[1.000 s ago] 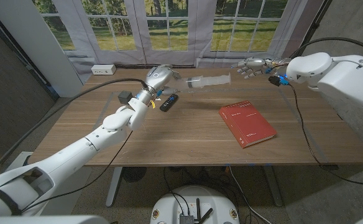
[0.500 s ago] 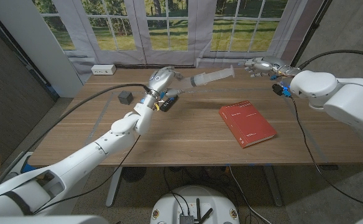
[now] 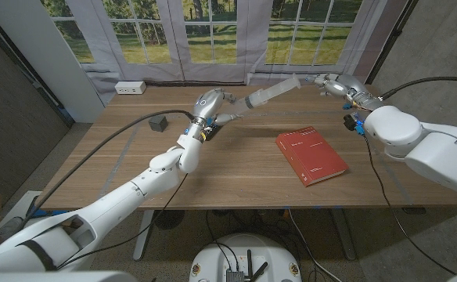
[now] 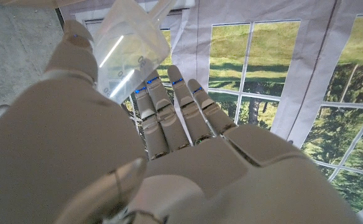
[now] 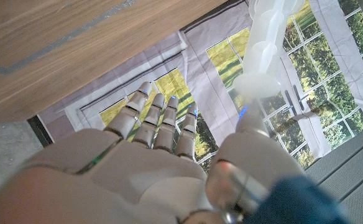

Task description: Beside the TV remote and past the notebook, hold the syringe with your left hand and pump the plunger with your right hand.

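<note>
My left hand [image 3: 210, 103] grips the clear syringe [image 3: 264, 95] by its barrel and holds it above the table's far side, the plunger end slanting up to the right. The barrel [image 4: 132, 43] shows against that hand [image 4: 169, 155] in the left wrist view. My right hand [image 3: 334, 83] is near the plunger end with its fingers straight. In the right wrist view its thumb [image 5: 250, 124] is near the plunger's end disc [image 5: 256, 84]. The dark TV remote [image 3: 211, 127] lies partly hidden under my left wrist. The red notebook [image 3: 311, 157] lies nearer me, right of centre.
A small black cube [image 3: 159, 123] sits left of the remote. A white power strip [image 3: 130, 87] lies at the far left edge of the wooden table [image 3: 244, 180]. Windows and curtains stand close behind the table. Cables trail from both arms.
My left hand has carried the syringe to the right and tilted its plunger end upward. My right hand has moved to the right and a little up and is now just short of the plunger end.
</note>
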Robot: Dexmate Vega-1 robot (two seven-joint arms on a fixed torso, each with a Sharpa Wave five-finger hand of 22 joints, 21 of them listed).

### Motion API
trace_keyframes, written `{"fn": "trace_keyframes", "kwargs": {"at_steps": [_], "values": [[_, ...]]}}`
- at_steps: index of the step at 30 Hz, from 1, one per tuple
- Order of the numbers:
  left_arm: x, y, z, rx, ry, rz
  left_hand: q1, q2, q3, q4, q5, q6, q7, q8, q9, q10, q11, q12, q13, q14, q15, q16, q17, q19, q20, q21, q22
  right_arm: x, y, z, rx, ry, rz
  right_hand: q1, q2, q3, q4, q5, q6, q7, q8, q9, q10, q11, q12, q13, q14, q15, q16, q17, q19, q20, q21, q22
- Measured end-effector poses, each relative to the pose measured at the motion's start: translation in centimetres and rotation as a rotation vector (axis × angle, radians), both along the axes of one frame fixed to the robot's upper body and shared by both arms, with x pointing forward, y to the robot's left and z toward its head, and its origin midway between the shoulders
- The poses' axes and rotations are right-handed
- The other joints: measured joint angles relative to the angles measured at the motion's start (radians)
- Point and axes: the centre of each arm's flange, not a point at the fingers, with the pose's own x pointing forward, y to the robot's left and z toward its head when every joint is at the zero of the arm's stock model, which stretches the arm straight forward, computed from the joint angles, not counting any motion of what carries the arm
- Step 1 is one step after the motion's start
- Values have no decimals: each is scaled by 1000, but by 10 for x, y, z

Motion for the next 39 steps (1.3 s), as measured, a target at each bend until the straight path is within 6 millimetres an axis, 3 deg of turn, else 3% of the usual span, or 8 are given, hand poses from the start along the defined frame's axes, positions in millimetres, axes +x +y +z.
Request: {"fn": "trace_keyframes", "kwargs": {"at_steps": [13,18,20,25,29,39], "values": [[10,-19,-19,-105,91,-87,0,0,0,0,4,8,8,0,0,4,4,0,0,0,0,0,0,0,0,0,5,-17,0,-21,34,-106,-68,-39,10,-8,8,0,-38,8,-14,-5,-47,-14,-15,-10,-42,3,-27,-10,-18,-18,-7,0],[14,-25,-26,-133,121,-112,0,0,-1,1,4,9,9,0,0,5,5,-1,0,0,0,0,0,0,0,0,5,-23,0,-28,35,-140,-89,-63,34,-13,13,0,-73,-2,-22,-5,-70,-16,-19,-14,-57,3,-45,-14,-29,-28,-10,0],[15,-28,-28,-146,133,-127,0,0,-1,1,4,9,9,0,0,5,5,-1,0,0,0,0,0,0,0,0,5,-26,1,-31,30,-155,-99,-73,26,-17,17,0,-81,-6,-22,-9,-75,-18,-19,-15,-61,0,-46,-18,-33,-32,-10,0],[17,-34,-30,-165,150,-152,0,0,-1,1,4,9,9,-2,0,5,5,-6,0,0,0,0,0,0,0,0,5,-32,3,-35,14,-187,-107,-100,42,-21,21,0,-129,-15,-27,-9,-113,-20,-23,-19,-91,5,-70,-25,-60,-33,-14,0],[19,-37,-31,-172,159,-167,0,0,-1,1,3,9,9,-4,0,5,5,-8,0,0,0,-6,0,-6,2,0,5,-35,4,-38,4,-200,-103,-120,41,-22,28,0,-160,-24,-27,-9,-136,-22,-23,-19,-114,3,-85,-28,-86,-31,-18,0],[20,-44,-33,-174,168,-213,0,0,-1,1,3,9,9,-7,0,5,5,-11,0,0,0,-6,0,-7,0,0,5,-40,6,-37,-50,-207,-76,-210,54,-41,58,4,-240,-18,-27,-14,-208,-39,-22,-24,-197,14,-127,-37,-172,5,-22,0]]}}
